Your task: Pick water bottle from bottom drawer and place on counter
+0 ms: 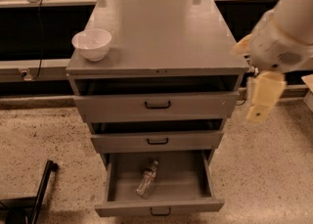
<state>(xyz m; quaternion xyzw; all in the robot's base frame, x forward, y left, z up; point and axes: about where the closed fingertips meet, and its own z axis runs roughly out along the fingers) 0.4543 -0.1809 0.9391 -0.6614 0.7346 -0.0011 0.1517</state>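
Note:
The water bottle (147, 177) lies on its side in the open bottom drawer (188, 179), cap towards the back, a little left of the middle. The counter (161, 32) is the flat grey top of the cabinet. My gripper (262, 101) hangs from the white arm at the right of the cabinet, level with the top drawer and well above and to the right of the bottle. It holds nothing that I can see.
A white bowl (92, 43) stands on the counter's front left corner. The top drawer (156, 104) and middle drawer (157, 141) are slightly pulled out. A black leg (41, 189) lies on the speckled floor at the lower left. A pale ledge (29, 66) runs behind the cabinet.

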